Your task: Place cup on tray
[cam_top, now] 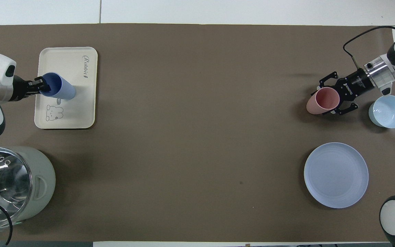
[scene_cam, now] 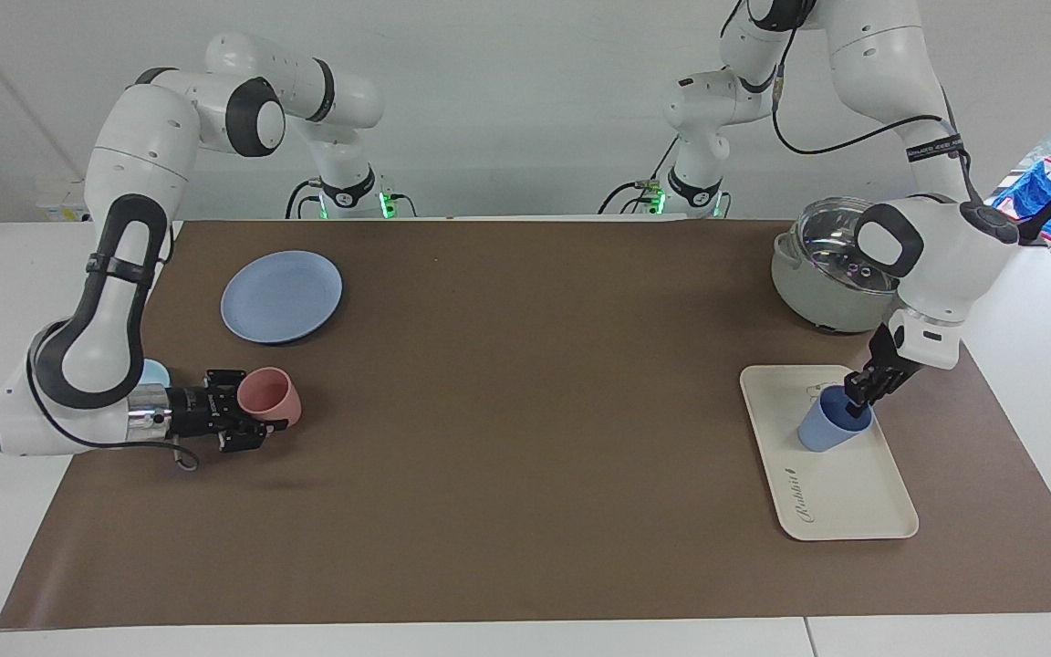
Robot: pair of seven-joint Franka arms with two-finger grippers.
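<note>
the light blue bowl [scene_cam: 157,372] is mostly hidden by the right arm; the pot [cam_top: 12,187] is cut by the overhead picture's edge.

A periwinkle-blue tapered plastic cup [scene_cam: 834,425] stands on a cream-white rectangular plastic tray [scene_cam: 840,497] printed with a grey bear outline and dark script lettering. A brown paper mat [scene_cam: 525,411] covers the white table [scene_cam: 379,639]. Elsewhere: a pink plastic cup [scene_cam: 272,394], pale blue round plate [scene_cam: 281,296], light blue bowl [cam_top: 387,111], and grey-green pot [scene_cam: 822,274] with clear lid.

Script "Rabbit" lettering on the cream tray [cam_top: 68,55], "ROBOTIQ" brand on the right end effector [cam_top: 334,103]
</note>
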